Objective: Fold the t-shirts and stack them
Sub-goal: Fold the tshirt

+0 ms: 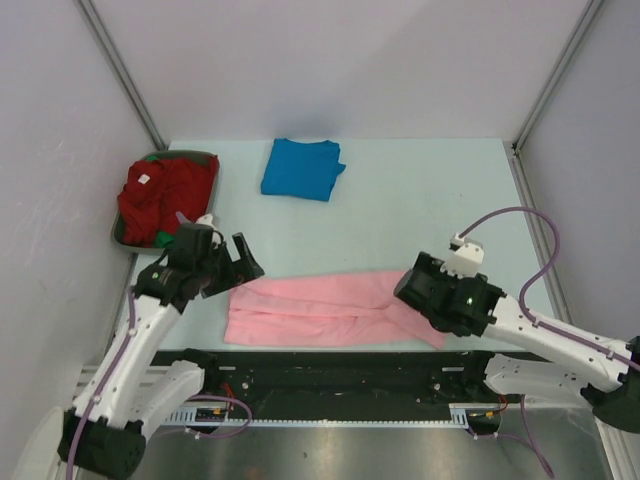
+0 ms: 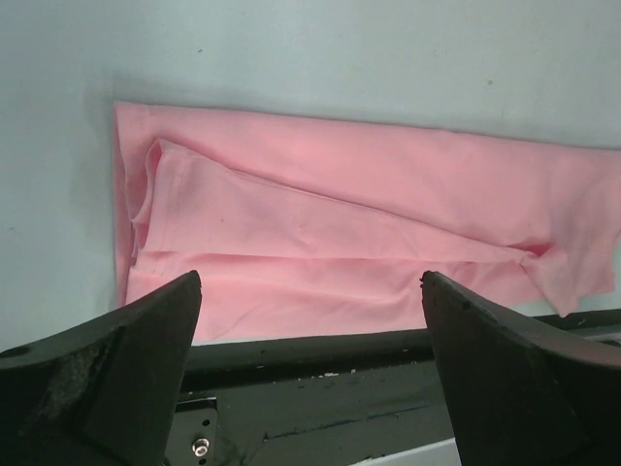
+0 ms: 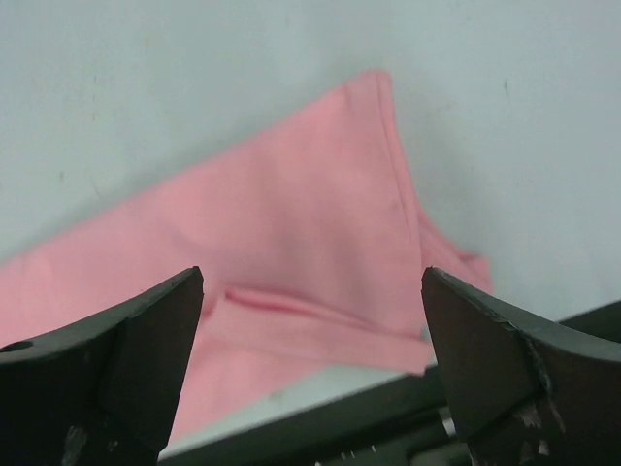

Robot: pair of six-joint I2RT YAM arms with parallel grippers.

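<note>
Both agape above t-shirt (image 1: 320, 310): left end effector (image 2: 310, 282), right end effector (image 3: 310, 277)

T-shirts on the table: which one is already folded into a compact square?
The blue t-shirt at the far side; the pink t-shirt lies in a long strip, the red t-shirt heaped in the tray.

The pink t-shirt (image 1: 320, 308) lies flat along the near edge of the bench (image 1: 420, 200), folded lengthwise into a long band. Its layers overlap, and its right end is rumpled. The blue t-shirt (image 1: 300, 168) sits folded into a neat rectangle toward the far side, well apart from the pink one. Red t-shirts (image 1: 165, 195) lie crumpled in a heap in the tray (image 1: 200, 155) at the far left.
</note>
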